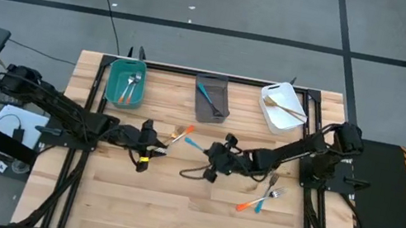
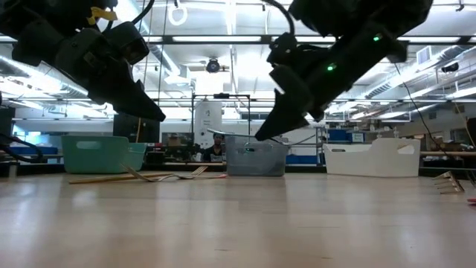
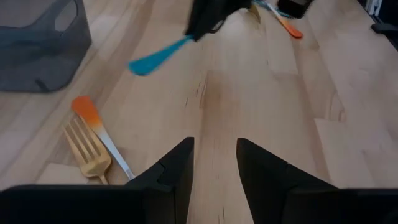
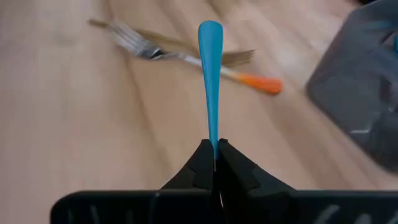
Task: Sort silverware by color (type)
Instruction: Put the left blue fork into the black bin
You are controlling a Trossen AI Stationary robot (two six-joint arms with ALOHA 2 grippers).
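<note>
Right hand pinches blue fork, handle jutting straight ahead.

free: front table | blocked: forks mid-table, bins behind

Even overhead light falls on the wooden table, leaving only soft, faint shadows. At table level, ceiling strip lights glare behind two arms reduced to dark silhouettes. Motion blur smears the blue-handled fork and the orange-handled fork in the wrist cameras.
</note>
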